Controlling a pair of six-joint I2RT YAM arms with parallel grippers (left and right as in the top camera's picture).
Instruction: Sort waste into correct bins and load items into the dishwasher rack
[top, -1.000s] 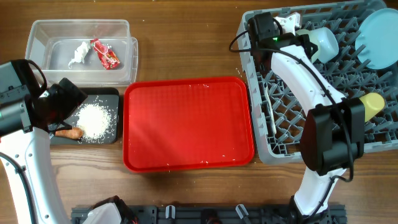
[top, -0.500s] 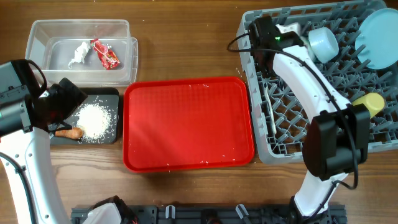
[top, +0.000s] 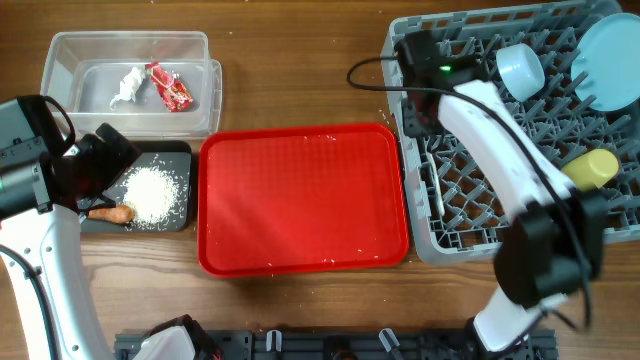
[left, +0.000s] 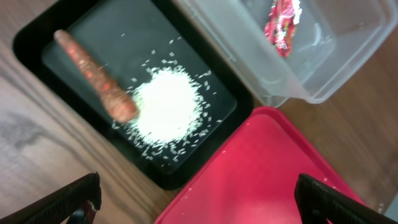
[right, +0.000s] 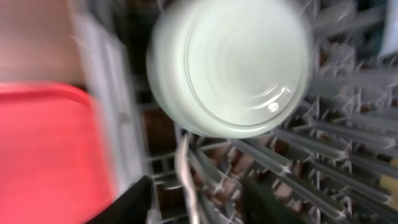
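The grey dishwasher rack (top: 470, 215) holds a light blue plate (top: 610, 60), a yellow cup (top: 592, 168), a white spoon (top: 437, 185) and a pale bowl (top: 520, 70) lying bottom up. My right gripper (top: 432, 72) hovers over the rack's left side, just above the bowl (right: 230, 62). It (right: 199, 208) is open and holds nothing, with the spoon handle (right: 185, 177) below. The clear tub (top: 70, 50) holds the napkin (top: 127, 88) and red wrapper (top: 170, 88). A carrot (left: 93, 74) and rice (left: 165, 106) lie in the black tray (top: 182, 152). My left gripper (left: 199, 205) hangs wide open above it.
A large flat red tray (top: 300, 200) with a few white crumbs lies between the black tray and the rack. The left arm's body (top: 30, 170) covers the black tray's left end. Bare wooden table shows behind and in front of the red tray.
My right gripper has carried the pale bowl down to the left and opened over it. The bowl now rests in the rack. The left arm has stayed put.
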